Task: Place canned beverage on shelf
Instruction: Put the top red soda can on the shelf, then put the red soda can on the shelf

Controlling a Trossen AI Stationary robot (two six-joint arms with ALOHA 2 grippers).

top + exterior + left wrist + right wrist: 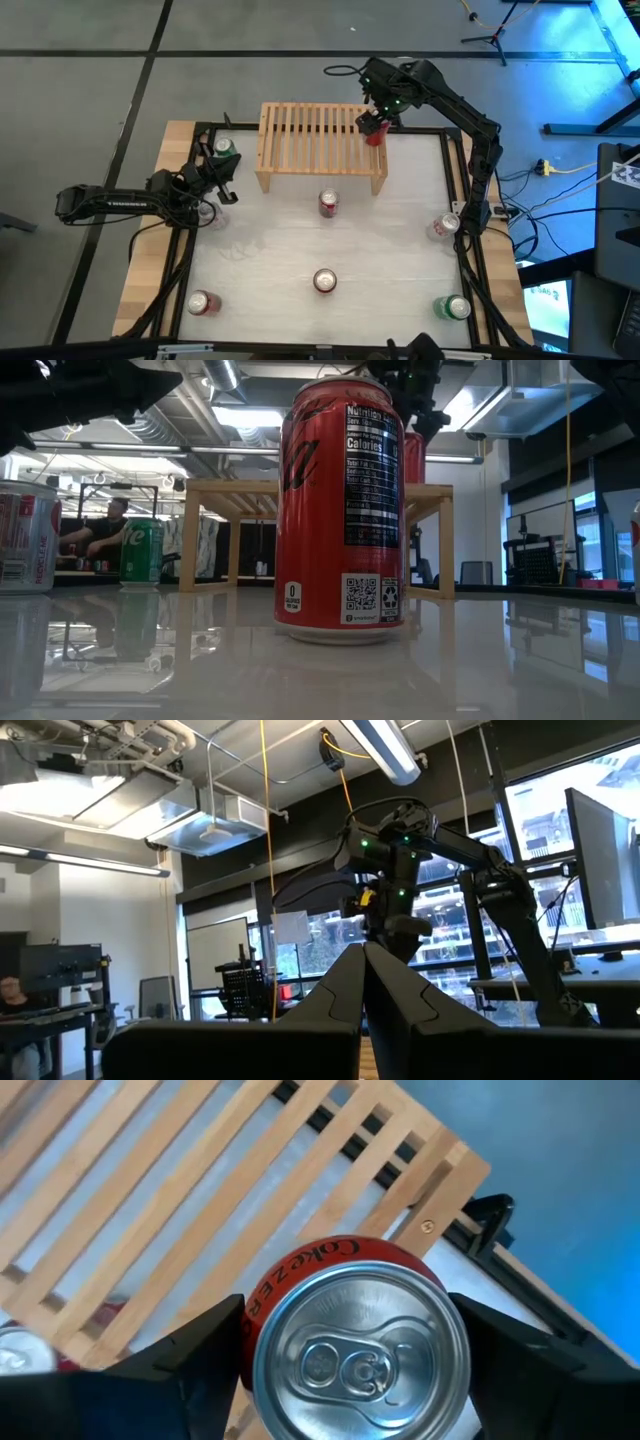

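Observation:
The light-wood slatted shelf [310, 140] stands at the table's far side. It also shows in the low view [220, 485] and under the can in the right wrist view [180, 1200]. My right gripper [375, 128] is shut on a red can [360, 1360] over the shelf's far right corner. The can shows behind the big near can in the low view [414, 455], at the height of the shelf top. I cannot tell whether it stands on the slats. My left gripper [225, 188] is shut and empty at the table's left side. My right gripper pinches the red can between its two fingers, one on each side of the can's wall near its top rim [258, 1312]. The fingers [190, 1355] come from above, pointing down. The can is upright, its pull-tab top up.
A red can [328, 204] stands just in front of the shelf and another [325, 281] stands nearer, filling the low view [345, 510]. A green can [224, 148] stands left of the shelf. Other cans stand at the near left [203, 302], near right [452, 307] and right [443, 226].

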